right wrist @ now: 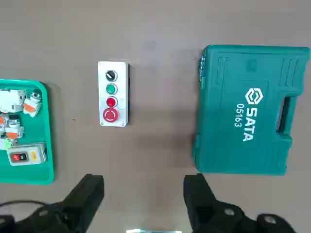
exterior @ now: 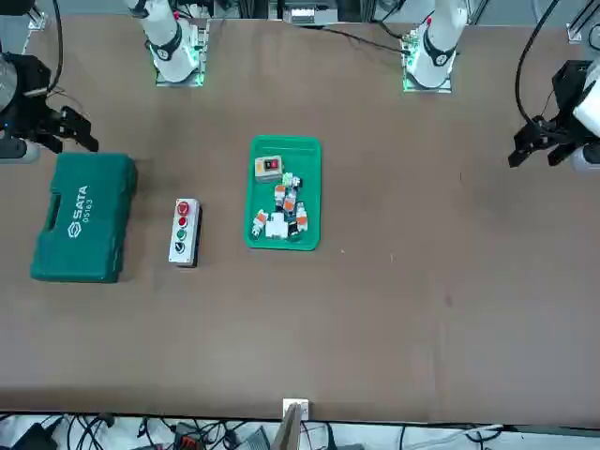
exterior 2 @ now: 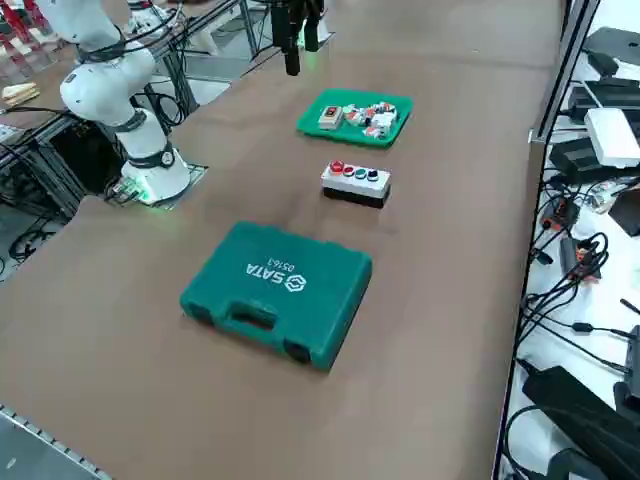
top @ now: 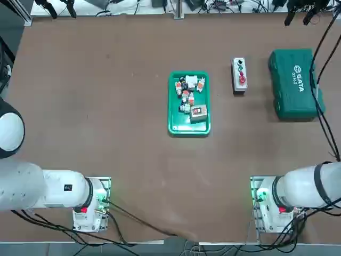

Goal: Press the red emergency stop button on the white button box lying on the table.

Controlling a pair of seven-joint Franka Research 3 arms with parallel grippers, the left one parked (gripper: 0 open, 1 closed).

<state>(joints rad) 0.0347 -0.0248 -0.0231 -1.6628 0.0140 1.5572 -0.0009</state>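
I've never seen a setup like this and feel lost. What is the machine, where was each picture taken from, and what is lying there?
Two robot arms sit side by side at a brown table. The pictures come from overhead, from across the table, from the robot's right side, and from the working arm's wrist. On the table lie a white button box with a red emergency stop button, a green tool case and a green tray of small parts. The right hand hangs open above the table, holding nothing.
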